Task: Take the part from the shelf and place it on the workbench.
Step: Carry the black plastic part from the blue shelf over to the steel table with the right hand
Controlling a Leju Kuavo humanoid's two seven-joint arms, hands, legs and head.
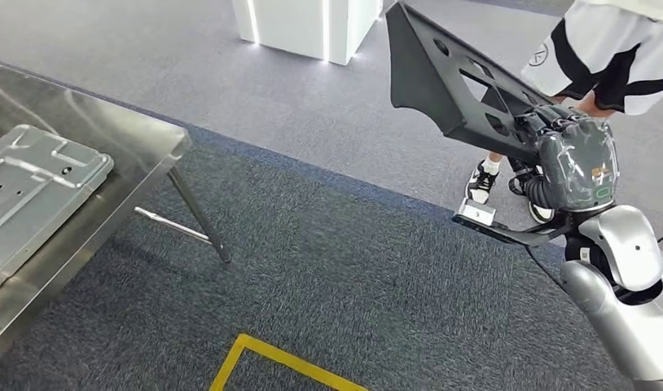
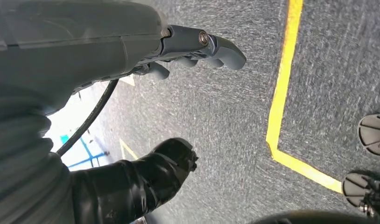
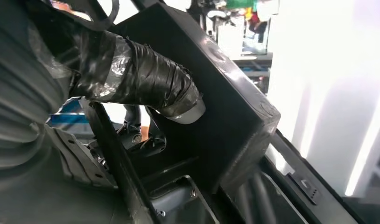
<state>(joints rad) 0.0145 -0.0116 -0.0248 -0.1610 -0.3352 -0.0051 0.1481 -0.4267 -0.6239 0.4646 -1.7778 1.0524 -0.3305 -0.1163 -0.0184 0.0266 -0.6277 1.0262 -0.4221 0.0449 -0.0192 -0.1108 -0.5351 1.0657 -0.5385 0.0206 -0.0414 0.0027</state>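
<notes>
My right hand (image 1: 568,151) grips a large black flat part (image 1: 442,77) with several cut-outs and holds it tilted in the air at the upper right of the head view. The right wrist view looks along the taped thumb (image 3: 146,79) pressed on the black part (image 3: 235,102), with the darker fingers behind its edge. The steel workbench (image 1: 141,142) stands at the left, well away from the part. My left hand (image 2: 188,51) hangs over the carpet, fingers loosely curled, holding nothing.
A silver stamped metal panel (image 1: 35,183) lies on the workbench. A person (image 1: 613,57) in white and black clothing stands close behind the held part. Yellow floor tape (image 1: 271,358) marks the grey carpet below. A white lit column (image 1: 312,24) stands at the back.
</notes>
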